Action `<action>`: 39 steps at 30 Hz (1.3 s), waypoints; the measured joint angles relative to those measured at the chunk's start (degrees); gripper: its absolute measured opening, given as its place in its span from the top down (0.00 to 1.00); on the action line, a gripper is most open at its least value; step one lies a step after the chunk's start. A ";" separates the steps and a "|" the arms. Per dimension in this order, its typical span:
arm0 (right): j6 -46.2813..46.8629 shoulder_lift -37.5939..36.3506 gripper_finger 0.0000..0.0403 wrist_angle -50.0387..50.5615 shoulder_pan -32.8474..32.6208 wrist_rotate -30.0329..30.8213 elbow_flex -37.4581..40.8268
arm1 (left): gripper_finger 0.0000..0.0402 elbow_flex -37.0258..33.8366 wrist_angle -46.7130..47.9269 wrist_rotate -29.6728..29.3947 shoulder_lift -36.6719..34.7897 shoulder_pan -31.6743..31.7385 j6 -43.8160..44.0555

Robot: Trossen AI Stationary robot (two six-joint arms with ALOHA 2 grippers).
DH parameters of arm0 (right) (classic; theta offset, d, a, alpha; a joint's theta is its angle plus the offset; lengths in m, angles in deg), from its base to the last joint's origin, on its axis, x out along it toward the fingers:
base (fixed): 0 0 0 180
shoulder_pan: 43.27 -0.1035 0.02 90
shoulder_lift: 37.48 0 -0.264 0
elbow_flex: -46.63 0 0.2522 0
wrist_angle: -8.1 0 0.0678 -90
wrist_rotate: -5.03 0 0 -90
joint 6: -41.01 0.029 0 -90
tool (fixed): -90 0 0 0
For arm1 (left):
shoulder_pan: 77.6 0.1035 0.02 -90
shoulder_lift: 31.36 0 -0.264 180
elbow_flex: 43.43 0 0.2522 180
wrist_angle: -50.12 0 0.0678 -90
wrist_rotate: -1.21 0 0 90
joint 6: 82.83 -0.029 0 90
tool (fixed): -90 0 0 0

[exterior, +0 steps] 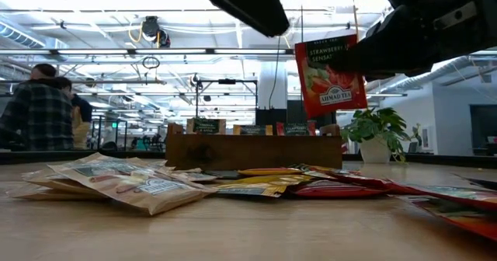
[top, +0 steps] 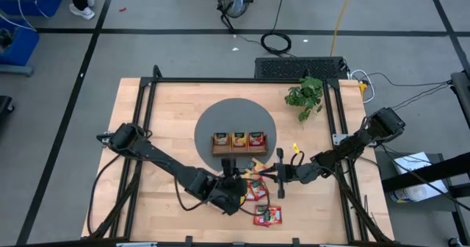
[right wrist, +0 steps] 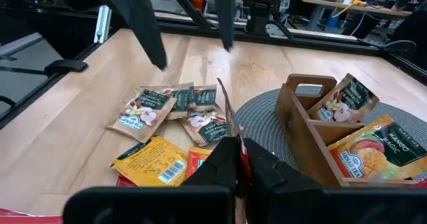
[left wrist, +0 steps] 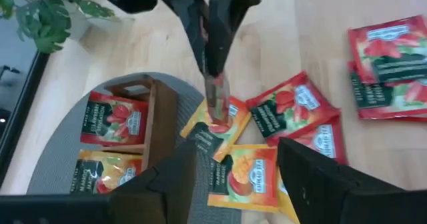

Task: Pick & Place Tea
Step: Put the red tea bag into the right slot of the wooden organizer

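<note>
The right tool [right wrist: 241, 159] is clamped on a red sachet [exterior: 330, 76], holding it up off the counter [top: 161, 129]. In the low view that sachet hangs upright at upper right of the frame, above the loose pile. In the high view the right tool [top: 273, 172] sits right of centre, just below the tray [top: 239, 150].

The left tool [left wrist: 233, 177] has its fingers [left wrist: 320, 174] apart and holds nothing. In the high view the left tool [top: 233, 175] lies at lower centre, close to the right one, over the scattered sachets. In the left wrist view the held sachet [left wrist: 217, 101] shows edge-on at the centre, gripped from above by the other arm's dark fingers.

The tray stands on a round grey mat [top: 213, 118] at the middle of the counter. Its three compartments hold sachets: tan on the left, orange-yellow in the middle, red on the right.

Loose sachets [top: 258, 192] lie on the counter below the tray, red and orange-yellow ones around the tools, and overlapping red sachets lie farther down. In the right wrist view a tan group [right wrist: 170, 107] lies left of centre, beside an orange-yellow one [right wrist: 150, 161].

A small plant [top: 307, 94] stands at the upper right of the counter. A person [exterior: 37, 109] shows at the left edge of the low view.
</note>
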 joint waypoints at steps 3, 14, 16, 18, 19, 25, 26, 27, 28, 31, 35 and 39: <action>0.00 0.00 1.00 -0.02 0.00 -0.02 0.00 | 0.47 0.02 0.03 -0.02 0.00 -0.36 -0.02; -3.97 -0.82 1.00 0.11 -0.02 -0.09 0.04 | 0.47 -0.93 2.29 -0.87 -1.59 -1.03 -1.05; -6.09 -2.22 1.00 0.31 0.03 -0.06 0.04 | 0.47 -3.26 1.43 -1.61 -3.30 -1.29 0.04; -8.35 -4.17 1.00 0.85 0.47 -0.06 0.04 | 0.47 -8.02 -0.11 -1.65 -6.01 -1.88 1.39; -9.29 -5.17 1.00 0.95 0.86 -0.06 0.04 | 0.47 -11.02 -2.28 -1.72 -7.20 -1.98 1.73; -13.02 -12.95 1.00 5.55 5.25 -0.19 0.05 | 0.47 -31.09 -27.54 -1.41 -15.92 -2.42 -0.88; -13.37 -13.51 1.00 5.74 6.56 -0.49 0.13 | 0.47 -34.40 -31.93 -0.83 -17.03 -2.57 -1.89; -13.49 -13.70 1.00 5.42 8.15 -1.71 0.09 | 0.47 -37.46 -35.89 0.26 -18.02 -2.63 -3.00; -13.46 -14.23 1.00 5.69 9.60 -2.92 0.31 | 0.47 -40.01 -40.74 1.76 -18.69 -2.69 -4.18; -11.34 -13.86 1.00 3.66 15.78 -11.35 1.59 | 0.47 -45.11 -53.85 5.55 -19.12 -3.07 -6.30; -8.34 -11.58 1.00 0.47 23.63 -16.54 4.60 | 0.47 -47.27 -58.60 6.60 -18.99 -4.15 -8.82; -6.05 -10.85 1.00 -3.71 29.16 -19.70 7.55 | 0.47 -47.31 -58.49 6.59 -18.99 -4.28 -8.74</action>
